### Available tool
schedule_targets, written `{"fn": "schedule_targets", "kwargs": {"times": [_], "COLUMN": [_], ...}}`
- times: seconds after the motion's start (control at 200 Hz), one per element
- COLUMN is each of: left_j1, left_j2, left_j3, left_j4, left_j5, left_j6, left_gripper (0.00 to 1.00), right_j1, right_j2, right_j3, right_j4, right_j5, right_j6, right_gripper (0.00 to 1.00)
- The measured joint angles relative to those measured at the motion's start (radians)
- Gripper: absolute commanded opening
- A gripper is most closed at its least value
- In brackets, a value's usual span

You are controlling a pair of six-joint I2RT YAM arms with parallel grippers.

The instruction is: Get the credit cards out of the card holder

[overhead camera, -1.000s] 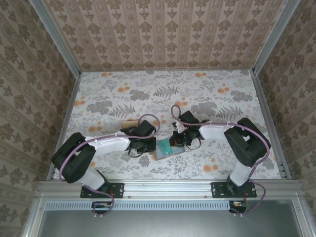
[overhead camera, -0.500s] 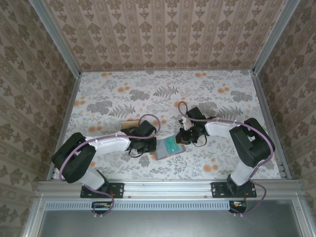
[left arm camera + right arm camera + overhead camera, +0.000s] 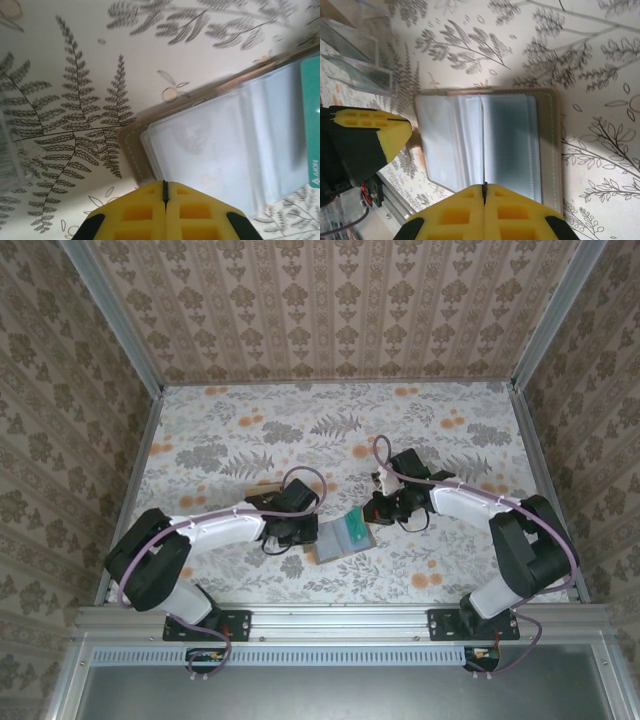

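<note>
Surface and room: a metal rail point(image 3: 340, 621) runs along the near edge. Past it is a table point(image 3: 450, 440) covered in a fern-and-orange-flower print. Aluminium posts point(image 3: 113, 315) rise at the far corners, and damask wallpaper point(image 3: 330, 310) closes in three sides.

The card holder point(image 3: 328, 544) lies open and flat on the near half of the table, between my two claws. The left gripper point(image 3: 310, 534) sits at the holder's left end. In its wrist view the yellow fingertips point(image 3: 145, 215) are pressed together with nothing between them, over the holder's stitched border. I cannot tell whether they touch it. The right gripper point(image 3: 377, 512) is just past the holder's right end, slightly further back, pinched closed on a teal credit card point(image 3: 354, 531). From its own wrist the card reads as a thin edge running straight out from the fingertip seam, above the holder's fold.

Holder: tan-grey stitched rim, pale blue-grey lining, two panels. A clear tray point(image 3: 357, 65) stands beyond the holder's left end, further back.
</note>
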Motion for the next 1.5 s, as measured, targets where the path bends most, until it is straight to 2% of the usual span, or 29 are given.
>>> {"fn": "schedule_targets", "kwargs": {"times": [0.04,0.135,0.245,0.325,0.46,0.69,0.895,1.16,1.5], "left_j1": [0.000,0.007,0.035,0.064,0.128,0.245,0.279,0.282,0.282], "left_j2": [-0.025,-0.104,-0.229,-0.324,-0.504,-0.773,-0.914,-1.005,-1.060], "left_j3": [0.012,0.032,0.041,0.040,0.028,-0.020,-0.026,-0.026,-0.026], "left_j4": [-0.016,-0.045,-0.094,-0.131,-0.201,-0.381,-0.530,-0.671,-0.745], "left_j5": [-0.011,-0.040,-0.090,-0.125,-0.186,-0.252,-0.290,-0.318,-0.330], "left_j6": [0.002,0.000,-0.004,-0.022,-0.042,-0.053,-0.067,-0.100,-0.126], "left_gripper": [0.13,0.36,0.48,0.70,0.99,1.00,1.00,1.00,1.00], "right_j1": [0.001,0.012,0.042,0.074,0.142,0.277,0.356,0.402,0.423], "right_j2": [-0.006,-0.013,-0.015,-0.011,0.045,0.219,0.315,0.431,0.583], "right_j3": [0.019,0.077,0.155,0.220,0.364,0.609,0.735,0.875,1.009], "right_j4": [-0.014,-0.048,-0.082,-0.107,-0.134,-0.187,-0.190,-0.173,-0.185], "right_j5": [0.005,0.022,0.056,0.084,0.131,0.225,0.267,0.329,0.371], "right_j6": [-0.010,-0.039,-0.088,-0.128,-0.206,-0.388,-0.569,-0.777,-0.888], "right_gripper": [0.00,0.00,0.00,0.00,0.00,0.00,0.00,0.00,0.00]}}
